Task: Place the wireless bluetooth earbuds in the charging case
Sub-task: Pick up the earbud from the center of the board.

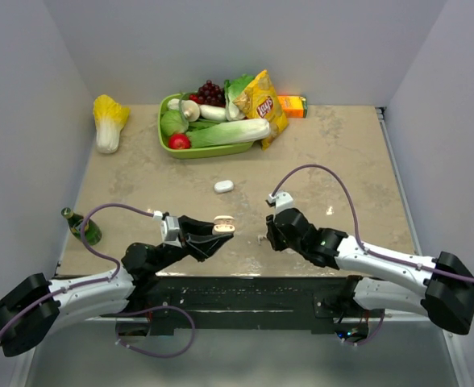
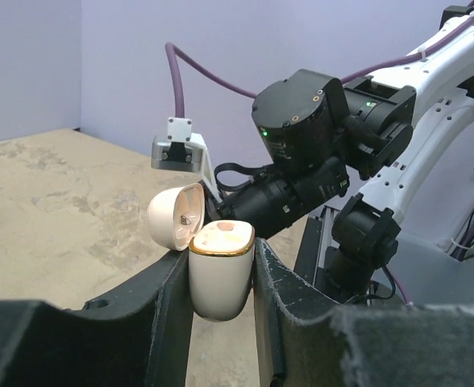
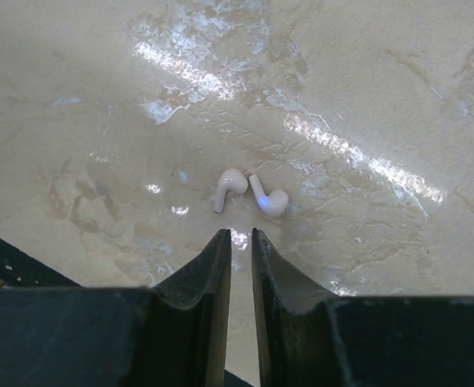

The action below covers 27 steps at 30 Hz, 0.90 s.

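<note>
My left gripper (image 1: 219,229) is shut on the charging case (image 2: 218,278), a white pebble-shaped box with a gold rim. It holds the case upright above the table, lid (image 2: 175,218) flipped open, beige inside showing. The two earbuds (image 3: 230,188) (image 3: 270,199) are tiny and white, and the right one has a blue light. They lie side by side on the table just beyond my right gripper (image 3: 237,234). Its jaws stand a narrow slit apart with nothing between them. In the top view my right gripper (image 1: 270,235) faces the left one across a small gap.
A small white rounded object (image 1: 223,186) lies mid-table. A green basket (image 1: 197,151) of vegetables, a chips bag (image 1: 263,105) and an orange box (image 1: 293,106) stand at the back. A cabbage (image 1: 108,121) lies back left. A green bottle (image 1: 82,226) stands at the left edge.
</note>
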Each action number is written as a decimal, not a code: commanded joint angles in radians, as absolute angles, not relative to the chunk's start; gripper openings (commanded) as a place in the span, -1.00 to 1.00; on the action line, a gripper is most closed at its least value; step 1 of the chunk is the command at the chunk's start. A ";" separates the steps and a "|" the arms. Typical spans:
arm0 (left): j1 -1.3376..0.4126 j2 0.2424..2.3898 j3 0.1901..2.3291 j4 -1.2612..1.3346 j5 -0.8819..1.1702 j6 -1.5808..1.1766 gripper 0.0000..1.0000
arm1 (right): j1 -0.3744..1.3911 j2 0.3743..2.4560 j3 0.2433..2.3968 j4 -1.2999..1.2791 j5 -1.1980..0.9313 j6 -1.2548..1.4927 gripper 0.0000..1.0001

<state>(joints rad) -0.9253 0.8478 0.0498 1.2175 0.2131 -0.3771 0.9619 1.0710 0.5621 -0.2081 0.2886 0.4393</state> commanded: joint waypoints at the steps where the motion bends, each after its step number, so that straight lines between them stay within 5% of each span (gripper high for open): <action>1: -0.936 0.848 0.005 1.279 0.184 -0.345 -1.00 | 0.960 1.101 0.546 -0.097 0.278 0.505 -0.64; 13: -0.945 0.851 0.000 1.275 0.166 -0.344 -1.00 | 0.962 1.241 0.522 -0.037 0.278 0.586 -0.92; 15: -0.945 0.851 0.000 1.275 0.164 -0.345 -1.00 | 0.962 1.262 0.525 -0.025 0.269 0.584 -0.83; 19: -0.948 0.854 0.000 1.281 0.163 -0.345 -1.00 | 0.962 1.276 0.548 -0.020 0.265 0.588 -0.25; 27: -0.948 0.850 0.000 1.281 0.150 -0.344 -1.00 | 0.962 1.325 0.623 -0.057 0.288 0.572 -0.09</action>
<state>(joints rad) -0.9440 0.8551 0.0498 1.2121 0.1734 -0.3737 0.9619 1.2961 0.5552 -0.0673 0.2707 0.5686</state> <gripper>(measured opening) 0.355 0.455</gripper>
